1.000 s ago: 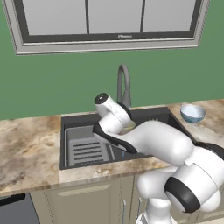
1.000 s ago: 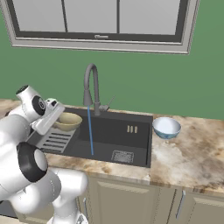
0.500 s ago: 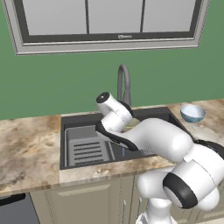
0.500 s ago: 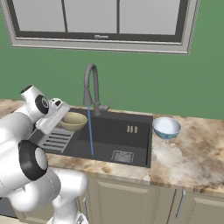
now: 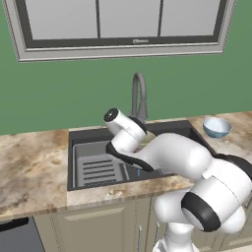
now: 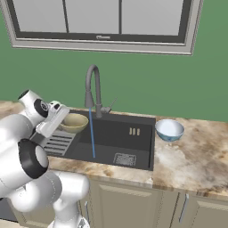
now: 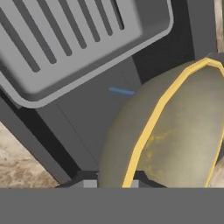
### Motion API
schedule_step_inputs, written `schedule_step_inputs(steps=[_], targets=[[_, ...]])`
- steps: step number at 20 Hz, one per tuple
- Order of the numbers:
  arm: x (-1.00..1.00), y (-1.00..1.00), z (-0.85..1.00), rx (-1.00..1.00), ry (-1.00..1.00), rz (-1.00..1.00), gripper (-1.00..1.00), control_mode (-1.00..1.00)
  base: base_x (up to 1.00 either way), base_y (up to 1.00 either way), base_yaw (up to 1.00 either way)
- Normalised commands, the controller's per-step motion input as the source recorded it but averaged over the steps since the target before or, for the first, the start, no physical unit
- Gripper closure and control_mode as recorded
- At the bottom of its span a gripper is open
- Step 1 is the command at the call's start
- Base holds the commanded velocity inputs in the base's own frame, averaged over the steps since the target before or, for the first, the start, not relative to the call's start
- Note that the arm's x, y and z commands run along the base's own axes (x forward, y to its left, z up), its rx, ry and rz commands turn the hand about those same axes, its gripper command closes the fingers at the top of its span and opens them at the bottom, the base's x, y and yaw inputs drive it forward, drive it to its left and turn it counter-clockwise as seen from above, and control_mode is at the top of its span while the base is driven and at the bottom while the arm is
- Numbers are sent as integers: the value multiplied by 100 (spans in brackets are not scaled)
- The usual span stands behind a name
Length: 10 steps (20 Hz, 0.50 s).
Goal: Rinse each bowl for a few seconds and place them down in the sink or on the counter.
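- Counter (image 6: 191, 153) of beige-and-brown speckled stone runs along the green wall under a wide window (image 6: 107, 22), above tan cabinet doors (image 6: 120, 202).
- At the left end of the dark sink (image 6: 133, 144), a grey ribbed rack (image 5: 98, 170) lies in the basin; in the hand view the same rack (image 7: 74, 39) fills the upper left, above the dark sink floor.
- Just beside the rack, the gripper (image 6: 60, 121) is pinching the olive-gold bowl (image 6: 74, 122) by its near rim, the jaws drawn close on the bowl's wall. The bowl hangs over the left part of the basin, clear of the floor, its mouth facing mostly upward in the right base view.
- In the hand view the olive-gold bowl (image 7: 175, 131) stands close to the lens, its bright yellow rim running down to the finger tips at the bottom edge.
- Next, the tall curved grey faucet (image 6: 92, 89) rises from the back edge of the sink, and a thin blue stream of water (image 6: 92, 133) falls straight from its spout to the basin floor. The stream passes just to the right of the held bowl, apart from it.
- Further right, a square drain (image 6: 124, 159) sits in the basin floor.
- At the far right, the pale blue-white bowl (image 6: 169, 129) stands upright on the counter just beside the sink's right rim; the left base view shows it (image 5: 217, 127) near the back wall.
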Motion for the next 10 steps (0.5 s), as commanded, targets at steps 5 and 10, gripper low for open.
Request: schedule_step_inputs(steps=[5, 10], targets=[[28, 1, -8, -1, 0, 0, 100, -100, 0, 0, 0], [31, 0, -6, 0, 0, 0, 100, -100, 0, 0, 0]])
